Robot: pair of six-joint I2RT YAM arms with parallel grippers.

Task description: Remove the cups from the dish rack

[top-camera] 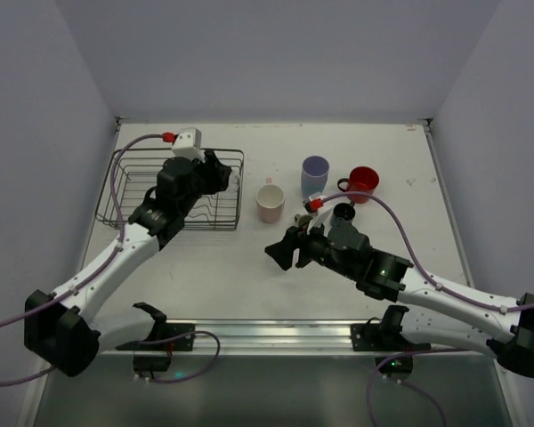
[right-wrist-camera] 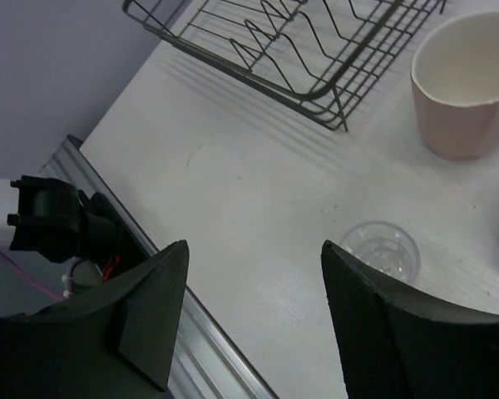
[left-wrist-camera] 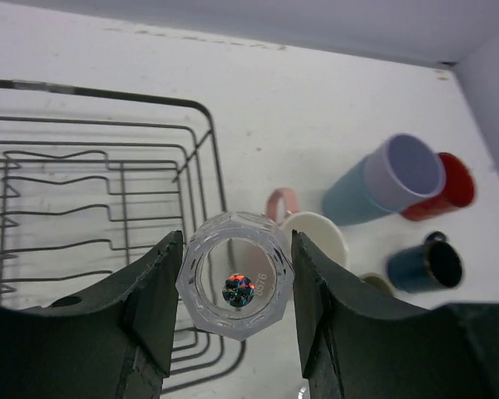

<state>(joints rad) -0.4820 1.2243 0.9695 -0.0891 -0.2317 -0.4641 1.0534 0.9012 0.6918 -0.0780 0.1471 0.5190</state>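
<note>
Since the left gripper (left-wrist-camera: 236,264) is clamped across a clear faceted glass (left-wrist-camera: 237,287), squeezing its walls from both sides, the mouth faces back toward the wrist and the glass stays tipped nearly onto its side for the carry. It hangs at the corner of the dish rack (top-camera: 125,191), with the rim wire right beneath the fingers, though whether it has fully cleared that wire is hard to tell. Beyond the fingers and off to their right stand the pale pink cup (left-wrist-camera: 320,237), the lavender tumbler (left-wrist-camera: 399,174), the red mug (left-wrist-camera: 449,187) and a dark blue mug (left-wrist-camera: 424,264), packed close, so a set-down spot probably lies short of them. The right gripper (right-wrist-camera: 254,249) hangs well clear of the table with its jaws apart and nothing between them; a second clear glass (right-wrist-camera: 381,249) stands on the table just past its right finger.
</note>
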